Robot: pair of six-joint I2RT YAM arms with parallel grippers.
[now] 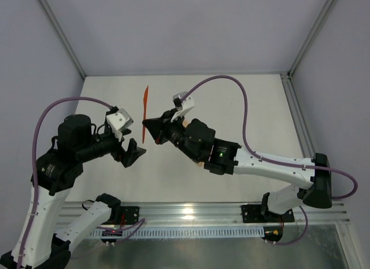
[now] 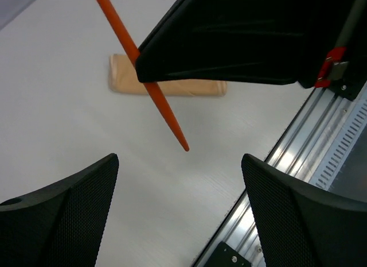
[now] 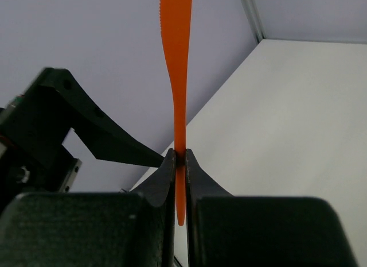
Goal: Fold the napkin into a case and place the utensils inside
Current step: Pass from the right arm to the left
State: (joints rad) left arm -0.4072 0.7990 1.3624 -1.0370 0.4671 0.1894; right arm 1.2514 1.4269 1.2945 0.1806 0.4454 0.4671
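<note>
I count one orange utensil [image 3: 176, 60], one folded napkin [image 2: 121, 77] and my two grippers. My right gripper [image 3: 179, 158] is pinched tight on the utensil's lower shaft, with the serrated blade rising toward 12 o'clock. Only the left wrist view shows the napkin plainly, a peach roll lying flat on the table [image 2: 69, 135] at 11 o'clock, with the utensil crossing in front of it. My left gripper [image 2: 179, 161] is spread wide and holds nothing.

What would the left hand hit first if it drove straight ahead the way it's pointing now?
Most likely the free tip of the thin orange plastic utensil clamped in the right hand; it hangs right in the open left hand's line. Depth is unclear.
</note>
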